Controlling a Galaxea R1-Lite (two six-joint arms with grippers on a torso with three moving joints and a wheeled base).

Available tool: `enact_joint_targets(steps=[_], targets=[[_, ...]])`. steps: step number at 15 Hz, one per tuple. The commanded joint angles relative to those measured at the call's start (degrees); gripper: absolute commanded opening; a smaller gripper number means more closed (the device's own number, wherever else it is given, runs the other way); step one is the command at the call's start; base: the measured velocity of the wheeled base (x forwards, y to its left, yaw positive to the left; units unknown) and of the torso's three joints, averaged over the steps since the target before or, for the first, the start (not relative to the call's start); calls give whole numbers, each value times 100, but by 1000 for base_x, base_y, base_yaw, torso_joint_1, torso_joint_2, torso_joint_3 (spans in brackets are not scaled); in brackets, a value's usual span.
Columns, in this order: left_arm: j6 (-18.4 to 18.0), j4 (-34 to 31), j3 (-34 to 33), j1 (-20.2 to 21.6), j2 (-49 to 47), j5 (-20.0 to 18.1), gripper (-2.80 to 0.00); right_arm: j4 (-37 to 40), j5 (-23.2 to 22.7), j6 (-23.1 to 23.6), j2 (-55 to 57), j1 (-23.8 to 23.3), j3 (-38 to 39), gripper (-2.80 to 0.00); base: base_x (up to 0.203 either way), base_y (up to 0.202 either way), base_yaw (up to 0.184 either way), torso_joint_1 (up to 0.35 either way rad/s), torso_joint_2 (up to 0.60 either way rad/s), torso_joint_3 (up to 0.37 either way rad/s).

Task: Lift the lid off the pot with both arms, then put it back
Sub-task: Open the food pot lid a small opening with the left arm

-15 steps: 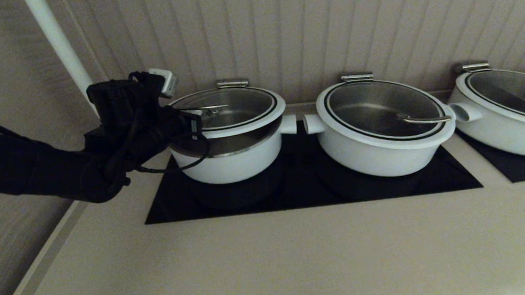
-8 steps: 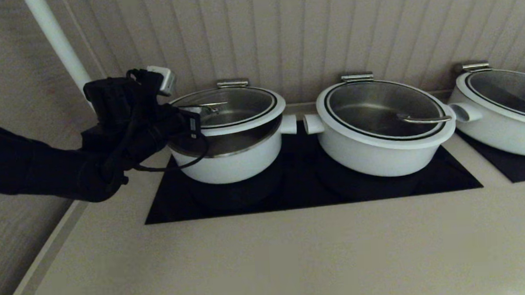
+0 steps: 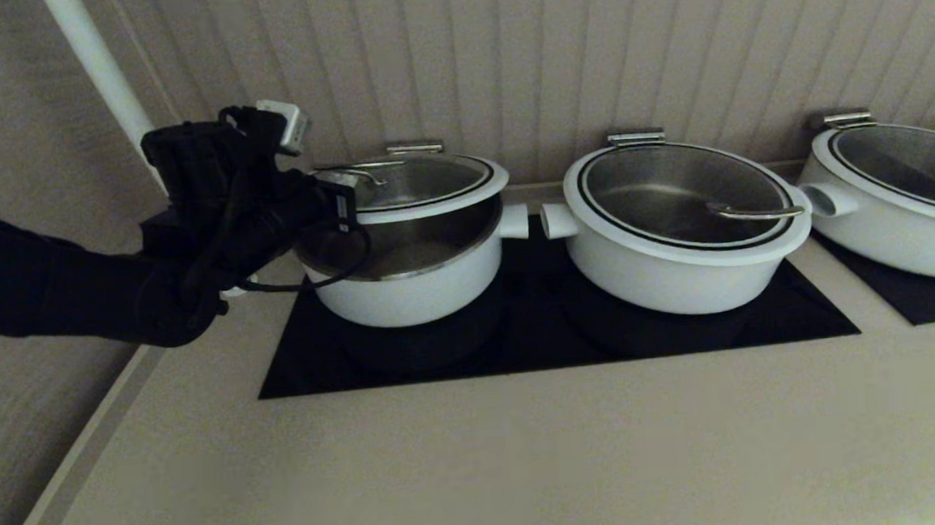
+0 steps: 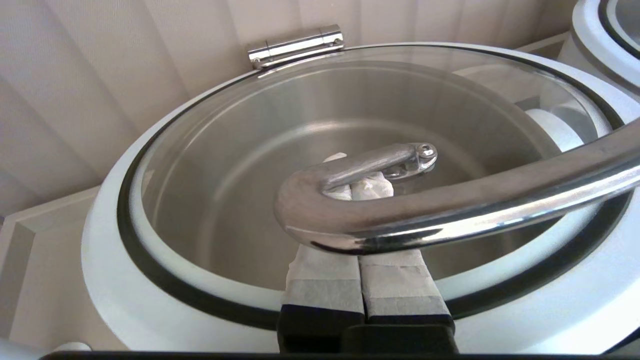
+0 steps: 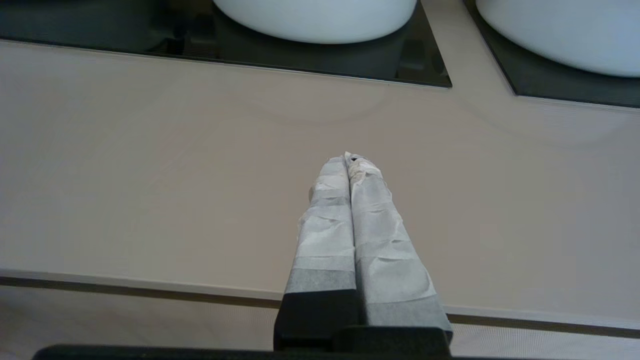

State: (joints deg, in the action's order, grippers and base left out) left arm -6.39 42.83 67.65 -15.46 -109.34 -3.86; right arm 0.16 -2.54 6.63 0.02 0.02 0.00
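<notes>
Since a second ago the lid (image 3: 418,186) has tipped up further at its front-left edge — the gap over the pot (image 3: 408,278) is now wide enough to show the steel bowl inside, where before only a thin strip showed. Its back edge sits low by the steel hinge (image 3: 413,147) behind the pot, so the lid appears to be swinging open on that hinge rather than coming away flat.

That would explain the hold: the left gripper (image 4: 361,172) works from the pot's left side, with its taped fingers (image 4: 325,280) pressed together and slid under the wire handle (image 4: 400,220). The handle's bend lies across the top of them, so the lid is hooked and carried from below rather than pinched; whether anything is caught between the fingers cannot be told. The left arm reaches in from the pot's left, roughly level, wrist raised to the lid's height.

The right gripper (image 5: 352,165) hangs well in front of the pots above the bare counter (image 5: 150,175), fingers closed on nothing, and is out of the head view. So far only one arm is doing the lifting.
</notes>
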Motion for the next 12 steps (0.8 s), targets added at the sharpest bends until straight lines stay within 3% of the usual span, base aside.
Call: enact_joint_targets(steps=[1,6,10,12], targets=[[-3,33,29,-1,-26,-1,-280,2,-10,5,3,6,0,-280,0,0,0,0,0,0],[-3,33,29,-1,-17,-1,-280,-7,-19,31,-2,6,0,-280,0,0,0,0,0,0],[-3,33,29,-1,-35,-1,-280,2,-131,319,-2,6,-52,-280,0,0,0,0,0,0],[-3,33,29,-1,-35,-1,-280,40,-389,334,113,6,-320,-280,0,0,0,0,0,0]])
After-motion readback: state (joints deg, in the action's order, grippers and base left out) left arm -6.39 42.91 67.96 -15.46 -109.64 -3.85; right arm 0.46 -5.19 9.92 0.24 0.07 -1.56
